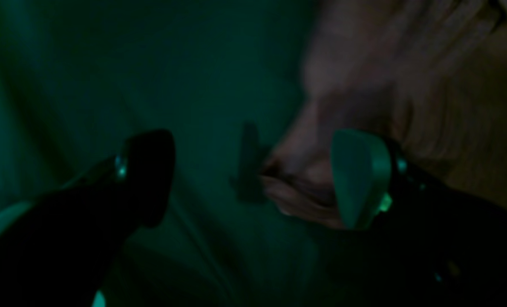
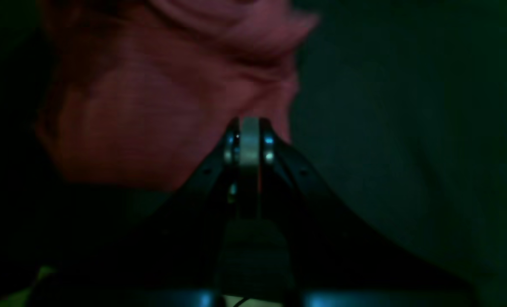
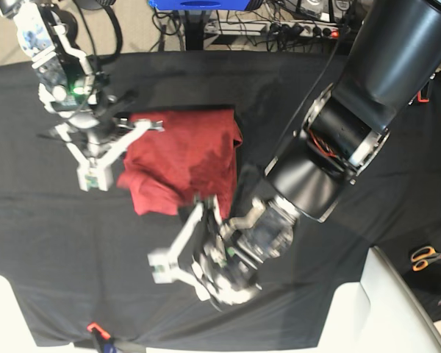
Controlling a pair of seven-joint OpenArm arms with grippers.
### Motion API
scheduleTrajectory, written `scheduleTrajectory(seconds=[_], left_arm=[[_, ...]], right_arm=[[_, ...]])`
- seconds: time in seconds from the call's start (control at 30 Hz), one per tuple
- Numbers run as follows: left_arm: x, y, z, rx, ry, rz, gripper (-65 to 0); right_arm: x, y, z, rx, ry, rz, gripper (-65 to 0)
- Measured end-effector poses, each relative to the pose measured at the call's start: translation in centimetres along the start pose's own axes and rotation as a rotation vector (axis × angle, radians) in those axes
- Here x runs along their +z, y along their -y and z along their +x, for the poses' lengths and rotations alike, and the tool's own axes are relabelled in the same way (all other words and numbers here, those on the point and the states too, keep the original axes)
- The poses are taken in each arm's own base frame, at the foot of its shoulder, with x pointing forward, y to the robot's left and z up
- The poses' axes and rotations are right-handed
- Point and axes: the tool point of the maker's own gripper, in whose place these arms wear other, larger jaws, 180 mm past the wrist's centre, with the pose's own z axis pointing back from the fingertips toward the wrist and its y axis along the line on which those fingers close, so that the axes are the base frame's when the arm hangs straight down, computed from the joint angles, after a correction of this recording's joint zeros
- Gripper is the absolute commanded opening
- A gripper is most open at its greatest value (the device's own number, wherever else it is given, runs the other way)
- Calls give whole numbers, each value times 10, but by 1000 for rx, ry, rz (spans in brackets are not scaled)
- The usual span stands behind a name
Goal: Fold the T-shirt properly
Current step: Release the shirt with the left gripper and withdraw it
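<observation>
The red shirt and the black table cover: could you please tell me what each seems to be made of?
The red shirt looks like a soft matte knit, probably cotton jersey: it bunches into loose rounded folds, and the right wrist view shows a faint fine rib. The black table cover appears to be thin woven or felt-like cloth, matte and lying nearly flat with shallow creases; its fibre cannot be told.

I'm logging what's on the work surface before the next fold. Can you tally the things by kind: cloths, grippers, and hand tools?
Cloths: 2, the brick-red knit T-shirt and the black cloth covering the table
Grippers: 2, the left gripper and the right gripper
Hand tools: 1, the orange-handled scissors
Total: 5
</observation>
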Motion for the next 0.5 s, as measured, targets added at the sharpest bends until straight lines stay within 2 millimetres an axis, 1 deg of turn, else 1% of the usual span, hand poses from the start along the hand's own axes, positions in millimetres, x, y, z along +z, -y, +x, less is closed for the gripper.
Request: scheduleTrajectory(seconds=[0.07, 0.1, 0.17, 0.2, 0.27, 0.3, 0.33, 0.37, 0.4, 0.43, 0.47, 0.5], left_arm=[[1, -5, -14, 48, -3, 3, -95], [0, -5, -22, 76, -6, 0, -95], [-4, 1, -44, 97, -41, -6, -95], [-5, 6, -51, 104, -44, -9, -95], [-6, 18, -56, 101, -33, -16, -95], [-4, 22, -54, 98, -11, -18, -95], [0, 23, -52, 124, 20, -14, -97], [8, 18, -52, 159, 49, 5, -107], [17, 8, -57, 195, 63, 36, -138], [28, -2, -66, 246, 80, 72, -207], [39, -12, -82, 285, 81, 112, -283], [49, -18, -103, 333, 74, 152, -390]], right_arm=[[-1, -1, 5, 15, 10, 9, -593], [-1, 0, 8, 17, 17, 7, -560], [-2, -1, 17, 17, 37, 7, -491], [-2, -1, 20, 16, 44, 9, -471], [-2, -1, 28, 20, 61, 7, -438], [-3, -1, 32, 21, 67, 7, -432], [-4, -1, 38, 24, 73, 7, -432], [-5, 0, 45, 31, 87, 6, -432], [-9, 1, 50, 42, 84, 4, -432], [-14, 5, 54, 44, 65, -9, -432], [-20, 9, 57, 48, 54, -20, -432], [-26, 13, 59, 47, 45, -32, -432]])
